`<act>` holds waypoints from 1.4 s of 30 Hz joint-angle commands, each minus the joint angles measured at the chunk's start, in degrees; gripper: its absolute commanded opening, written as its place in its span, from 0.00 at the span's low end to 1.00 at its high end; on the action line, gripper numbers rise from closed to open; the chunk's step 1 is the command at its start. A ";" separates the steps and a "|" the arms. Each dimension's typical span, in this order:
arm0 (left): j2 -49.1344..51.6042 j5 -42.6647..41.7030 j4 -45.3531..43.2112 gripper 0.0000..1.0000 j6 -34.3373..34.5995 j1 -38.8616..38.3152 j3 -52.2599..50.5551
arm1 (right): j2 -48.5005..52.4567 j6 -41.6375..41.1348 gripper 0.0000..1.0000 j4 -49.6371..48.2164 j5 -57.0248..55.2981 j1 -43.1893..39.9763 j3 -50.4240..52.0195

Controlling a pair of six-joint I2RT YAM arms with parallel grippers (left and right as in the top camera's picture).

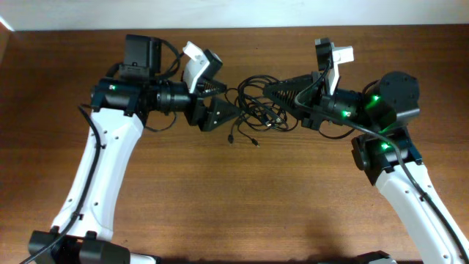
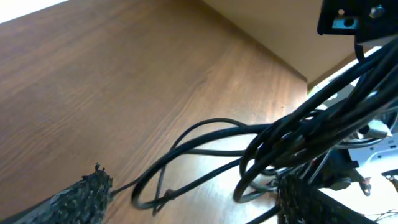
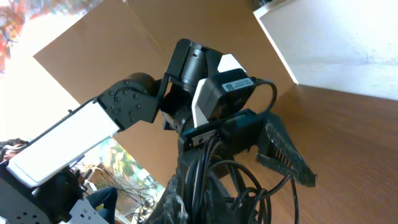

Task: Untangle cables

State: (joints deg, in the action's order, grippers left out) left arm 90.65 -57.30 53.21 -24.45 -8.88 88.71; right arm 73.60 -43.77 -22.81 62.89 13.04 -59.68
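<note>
The cables [image 1: 256, 106] are a tangle of thin black cords between the two arms at the middle back of the table. Two plug ends [image 1: 253, 141] trail out of it toward the front. My left gripper [image 1: 231, 101] is open at the tangle's left side. In the left wrist view its fingers [image 2: 193, 199] are spread wide, with loops of cable [image 2: 249, 140] running between them. My right gripper [image 1: 282, 94] is shut on a bundle of the cables at the tangle's right side. In the right wrist view the bundle [image 3: 205, 180] runs along its finger [image 3: 180, 202].
The brown wooden table [image 1: 242, 198] spreads in front of the arms. A pale wall runs along the table's back edge [image 1: 242, 28]. The left arm's wrist camera and finger [image 3: 286, 152] fill the right wrist view, close to the right gripper.
</note>
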 commanded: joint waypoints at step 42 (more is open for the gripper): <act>0.74 44.15 -13.31 0.63 34.82 -6.45 -0.48 | -1.14 -3.65 0.04 -5.53 1.64 3.23 -1.40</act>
State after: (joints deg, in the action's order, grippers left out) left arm 90.65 -26.13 40.18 3.99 -16.14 88.49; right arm 73.69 -46.89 -27.27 62.35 15.64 -59.70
